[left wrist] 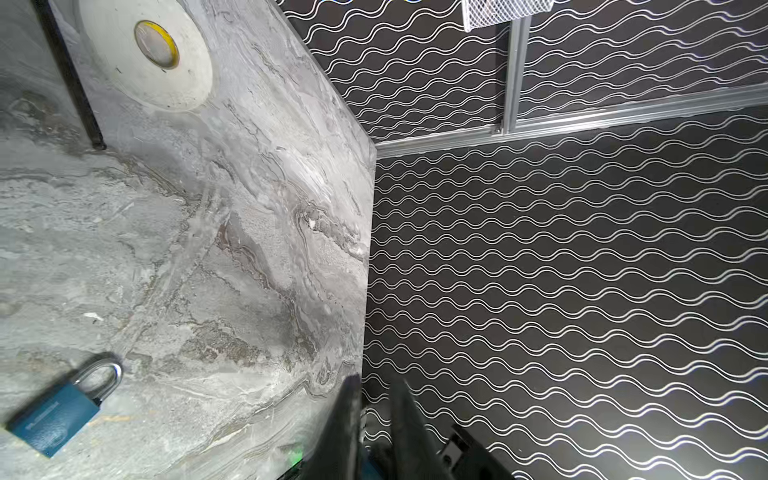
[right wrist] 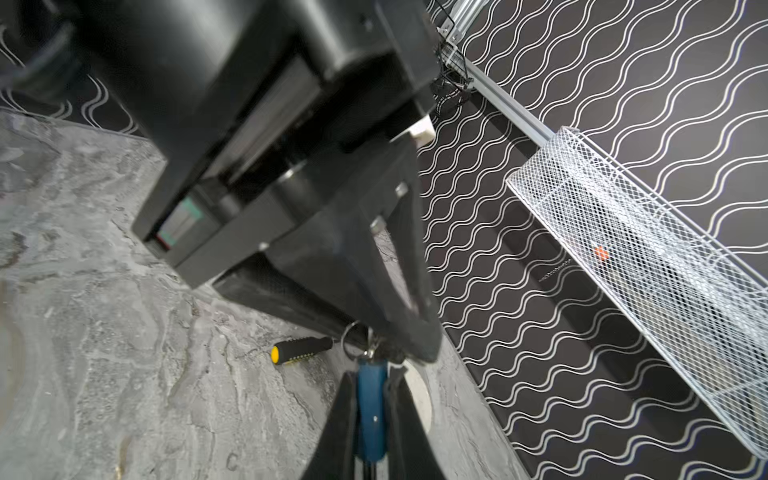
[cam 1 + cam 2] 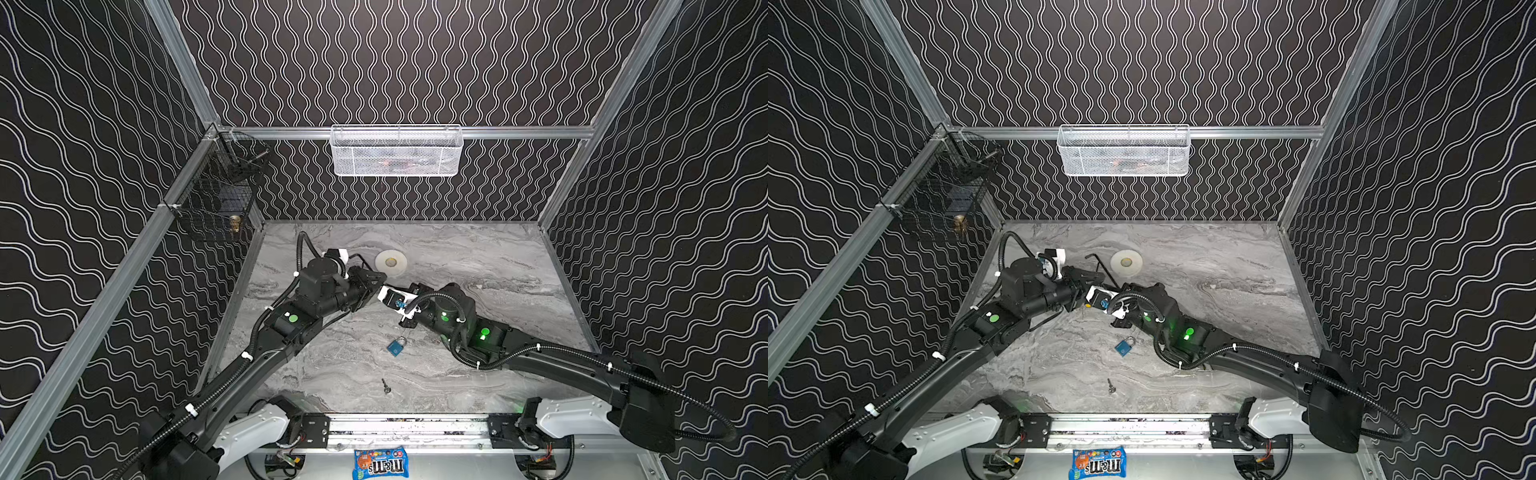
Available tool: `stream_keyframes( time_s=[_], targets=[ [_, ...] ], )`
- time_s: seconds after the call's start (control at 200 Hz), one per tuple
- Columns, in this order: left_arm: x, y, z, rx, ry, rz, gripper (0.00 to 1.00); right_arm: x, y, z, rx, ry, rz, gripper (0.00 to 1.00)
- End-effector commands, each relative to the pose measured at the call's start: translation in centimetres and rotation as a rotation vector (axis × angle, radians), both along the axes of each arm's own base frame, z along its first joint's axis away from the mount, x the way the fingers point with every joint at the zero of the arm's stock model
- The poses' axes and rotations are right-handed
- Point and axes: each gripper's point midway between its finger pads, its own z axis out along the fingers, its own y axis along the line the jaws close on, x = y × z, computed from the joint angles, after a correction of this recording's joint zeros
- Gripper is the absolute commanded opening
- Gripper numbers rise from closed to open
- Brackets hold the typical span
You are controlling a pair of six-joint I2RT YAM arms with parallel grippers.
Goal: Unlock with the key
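Between wavy-patterned walls, grey marbled tabletop

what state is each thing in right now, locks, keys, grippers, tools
right gripper: shut on held blue padlock
held blue padlock: keyring at its outer end, shackle hidden
left gripper: closed at that keyring, grip unclear
loose blue padlock: flat on table, shackle shut
loose key: lying on table, untouched
tape roll: lying flat
screwdriver: lying on table

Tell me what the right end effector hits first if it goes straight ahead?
Probably the left end effector, directly ahead and seemingly almost touching the blue padlock that the right end effector holds.
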Motion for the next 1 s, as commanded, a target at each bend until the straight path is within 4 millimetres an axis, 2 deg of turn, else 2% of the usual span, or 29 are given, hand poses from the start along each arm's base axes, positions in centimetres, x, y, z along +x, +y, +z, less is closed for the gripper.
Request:
stream_keyframes(
  time_s=[0.0, 0.11, 0.295, 0.365, 0.425, 0.51, 0.57, 0.636, 0.711, 0.766, 0.781, 0.811, 0.921, 0.996],
  targets=[
    [-1.0, -0.9, 0.8, -0.015, 0.001, -0.08, 0.09, -0.2, 0.5, 1.1, 0.006, -0.049, 0.02, 0.0],
    [-1.0, -0.9, 0.6, 0.002, 0.008, -0.082, 0.0, -0.1, 0.4, 1.1, -0.003, -0.061, 0.01, 0.0],
    [-1.0, -1.1, 1.0, -0.01, -0.007, -0.095, 0.0, 0.0, 0.7, 1.4, -0.007, -0.072, 0.011, 0.02],
    [-1.0, -0.9, 1.1, 0.0, -0.019, -0.081, 0.0, -0.1, 0.8, 1.7, -0.004, -0.069, 0.017, 0.1],
    [-0.8, -0.6, 1.3, -0.01, -0.046, -0.065, 0.0, -0.2, 0.8, 1.8, 0.0, -0.06, 0.018, 0.26],
    [-0.4, -0.3, 1.5, -0.024, -0.067, -0.043, 0.0, -0.3, 0.5, 1.9, 0.003, -0.045, 0.017, 0.34],
    [0.0, -0.2, 1.7, -0.038, -0.084, -0.032, 0.0, -0.6, 0.2, 2.0, 0.014, -0.024, 0.019, 0.44],
    [0.4, 0.0, 1.9, -0.043, -0.117, -0.017, 0.0, -1.2, -0.1, 2.6, 0.05, 0.013, 0.034, 0.48],
    [1.0, 0.3, 2.0, -0.038, -0.166, -0.002, 0.0, -2.3, -0.4, 3.7, 0.111, 0.099, 0.069, 0.57],
    [1.4, 0.5, 2.2, -0.029, -0.207, 0.007, 0.0, -3.0, -1.0, 4.1, 0.158, 0.205, 0.086, 0.69],
    [1.5, 0.6, 2.4, -0.027, -0.23, 0.011, 0.0, -3.0, -1.1, 5.5, 0.202, 0.225, 0.096, 0.73],
    [1.7, 0.6, 2.7, -0.018, -0.277, 0.012, 0.0, -2.9, -1.5, 6.3, 0.253, 0.292, 0.106, 0.79],
    [2.3, 0.6, 3.2, 0.011, -0.392, 0.012, 0.0, -0.9, -3.5, 6.5, 0.407, 0.64, 0.093, 0.8],
    [2.5, 0.6, 3.8, 0.001, -0.467, 0.019, 0.0, 1.5, -5.9, 6.4, 0.547, 0.878, 0.037, 0.79]
  ],
)
